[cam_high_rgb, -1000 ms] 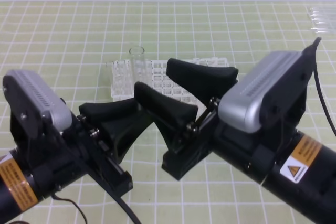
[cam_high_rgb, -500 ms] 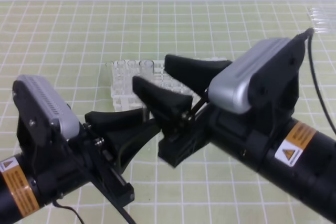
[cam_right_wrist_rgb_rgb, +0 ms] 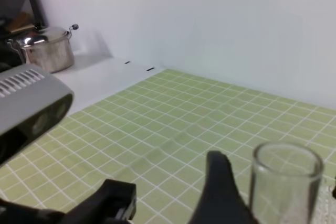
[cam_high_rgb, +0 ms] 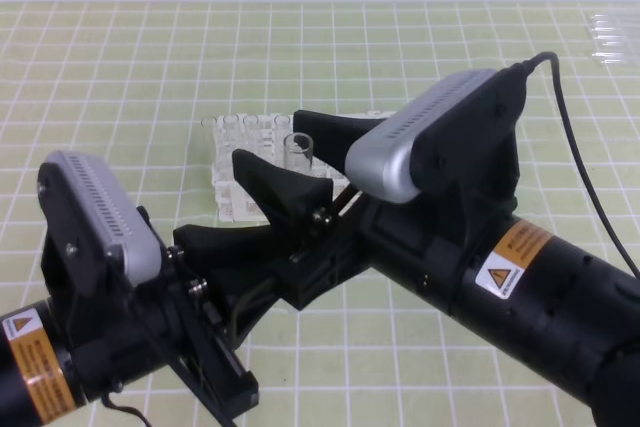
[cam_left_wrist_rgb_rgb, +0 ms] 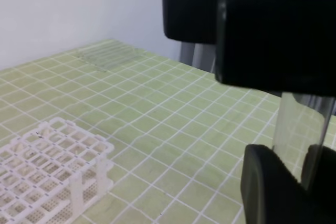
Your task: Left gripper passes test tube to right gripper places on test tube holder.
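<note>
Between the right gripper's (cam_high_rgb: 290,152) spread jaws, at twelve o'clock of the left gripper (cam_high_rgb: 250,237) pinching its base, the upright test tube (cam_high_rgb: 298,154) looks light, slick, brittle; grasp mid-body.

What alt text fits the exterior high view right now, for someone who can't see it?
An upright clear test tube stands between the open fingers of the right tool, held from below by the left tool. Behind them, a white test tube holder sits on the green grid mat.
</note>
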Robot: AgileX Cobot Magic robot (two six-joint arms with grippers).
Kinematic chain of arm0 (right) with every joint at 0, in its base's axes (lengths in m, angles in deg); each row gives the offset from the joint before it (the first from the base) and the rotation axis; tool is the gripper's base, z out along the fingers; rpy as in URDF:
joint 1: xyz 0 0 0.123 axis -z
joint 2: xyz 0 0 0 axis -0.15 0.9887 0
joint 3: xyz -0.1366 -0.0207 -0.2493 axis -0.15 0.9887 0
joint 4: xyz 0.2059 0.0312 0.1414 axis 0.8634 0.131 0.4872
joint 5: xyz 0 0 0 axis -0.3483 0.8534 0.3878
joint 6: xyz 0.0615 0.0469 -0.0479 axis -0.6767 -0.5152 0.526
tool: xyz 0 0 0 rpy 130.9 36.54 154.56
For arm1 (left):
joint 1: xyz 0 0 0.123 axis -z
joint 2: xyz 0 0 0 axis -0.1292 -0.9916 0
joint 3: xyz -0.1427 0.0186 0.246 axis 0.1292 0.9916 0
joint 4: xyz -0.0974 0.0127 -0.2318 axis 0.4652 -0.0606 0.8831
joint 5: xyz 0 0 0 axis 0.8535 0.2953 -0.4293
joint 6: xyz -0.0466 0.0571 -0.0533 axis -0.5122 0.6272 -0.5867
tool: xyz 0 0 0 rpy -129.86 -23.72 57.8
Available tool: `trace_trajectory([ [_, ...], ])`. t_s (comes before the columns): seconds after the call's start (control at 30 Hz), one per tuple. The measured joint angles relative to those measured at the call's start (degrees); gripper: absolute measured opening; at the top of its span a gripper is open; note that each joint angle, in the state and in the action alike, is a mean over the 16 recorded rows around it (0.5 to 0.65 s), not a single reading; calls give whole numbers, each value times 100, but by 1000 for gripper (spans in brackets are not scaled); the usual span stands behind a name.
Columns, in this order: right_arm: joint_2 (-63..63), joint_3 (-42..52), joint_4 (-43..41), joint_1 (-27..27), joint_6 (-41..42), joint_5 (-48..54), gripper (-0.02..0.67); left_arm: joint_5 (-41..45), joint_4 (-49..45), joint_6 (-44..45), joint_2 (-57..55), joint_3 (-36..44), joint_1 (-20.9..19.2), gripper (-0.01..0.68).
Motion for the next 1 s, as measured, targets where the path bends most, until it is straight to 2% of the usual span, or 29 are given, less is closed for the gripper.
trace_trajectory([
  [0.4, 83, -28, 1, 0, 5, -94, 382, -16, 47, -52, -8, 0, 4, 69],
  [0.53, 83, -28, -4, 0, 5, -118, 358, -29, 68, -53, -7, 0, 4, 62],
  [0.7, 83, -28, -26, -1, 1, -130, 291, -36, 76, -56, -6, 0, 3, 69],
  [0.9, 83, -28, -57, -10, -28, -130, 186, -62, 101, -64, 0, 0, 0, 43],
  [1.0, 83, -28, -71, -14, -43, -130, 138, -52, 100, -64, -1, 0, 1, 56],
])
